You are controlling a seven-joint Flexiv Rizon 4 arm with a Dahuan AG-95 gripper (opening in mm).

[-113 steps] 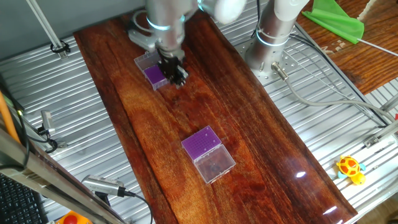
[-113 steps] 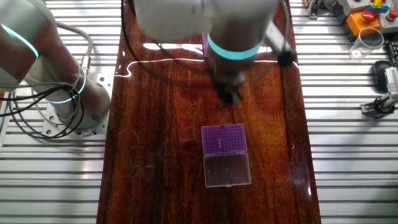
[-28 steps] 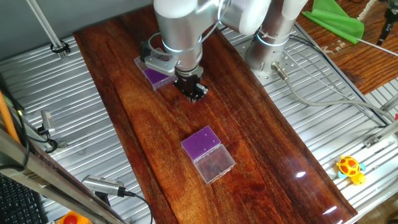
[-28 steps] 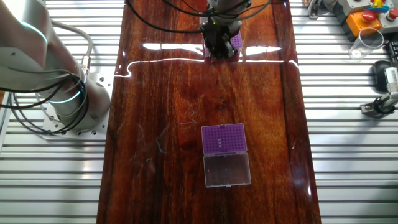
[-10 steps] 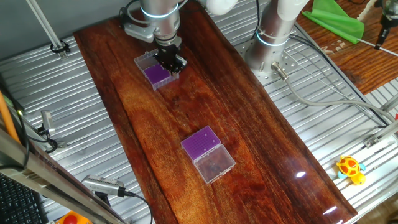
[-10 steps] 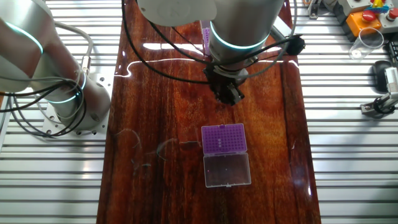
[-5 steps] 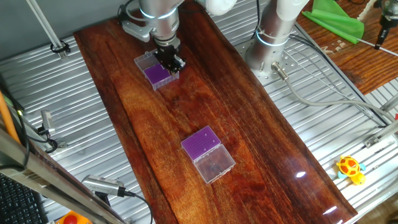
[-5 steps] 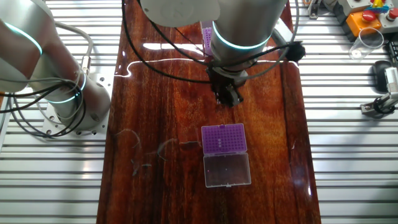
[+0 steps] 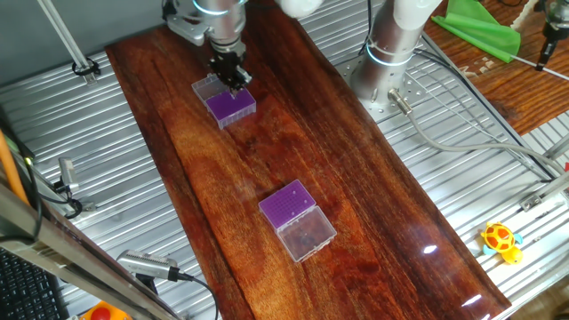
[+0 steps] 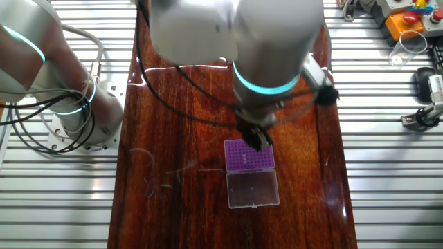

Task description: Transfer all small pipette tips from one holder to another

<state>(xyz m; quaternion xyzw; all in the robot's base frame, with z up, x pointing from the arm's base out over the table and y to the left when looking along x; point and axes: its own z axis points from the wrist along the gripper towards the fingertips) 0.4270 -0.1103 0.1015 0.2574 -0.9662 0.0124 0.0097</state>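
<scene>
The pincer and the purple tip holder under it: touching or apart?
Cannot tell. In one fixed view the pincer overlaps the purple tip holder's far edge; the other fixed view looks straight down, showing no gap.

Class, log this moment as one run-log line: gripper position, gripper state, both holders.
gripper: over far holder | fingers: state unclear | near holder: lid open, untouched
</scene>
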